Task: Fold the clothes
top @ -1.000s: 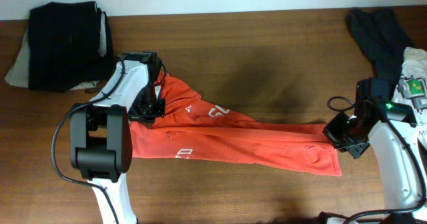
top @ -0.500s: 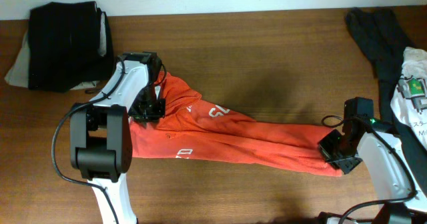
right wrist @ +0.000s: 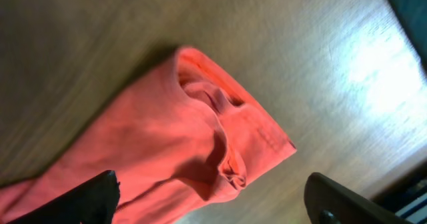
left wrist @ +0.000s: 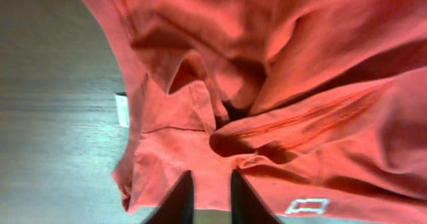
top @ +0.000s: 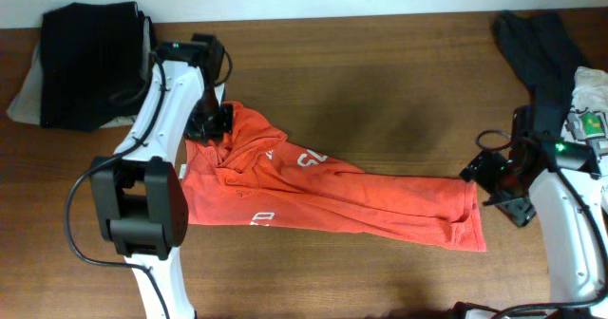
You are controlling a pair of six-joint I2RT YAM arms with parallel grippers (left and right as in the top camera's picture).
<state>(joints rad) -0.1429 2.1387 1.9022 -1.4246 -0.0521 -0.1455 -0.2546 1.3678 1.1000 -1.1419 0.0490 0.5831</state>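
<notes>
The red-orange T-shirt [top: 323,191] lies stretched in a long crumpled strip across the wooden table, with white lettering showing. My left gripper [top: 211,121] hovers over its bunched left end. In the left wrist view the T-shirt [left wrist: 300,84] fills the frame, and my left gripper [left wrist: 207,201] has its jaws a narrow gap apart with nothing pinched between them. A small white logo [left wrist: 303,206] lies by the right finger. My right gripper [top: 489,181] stands at the shirt's right end. In the right wrist view it [right wrist: 213,201] is wide open above the loose shirt end [right wrist: 173,137].
A dark garment pile [top: 90,63] over pale cloth [top: 28,96] sits at the back left. Another dark garment [top: 537,48] and a white one with a label [top: 589,120] lie at the right edge. Bare table [top: 380,72] stretches behind the shirt.
Both grippers opened and let go of the shirt. The left arm rose toward the back of the table. The right gripper backed off to the right, and the shirt's end dropped flat.
</notes>
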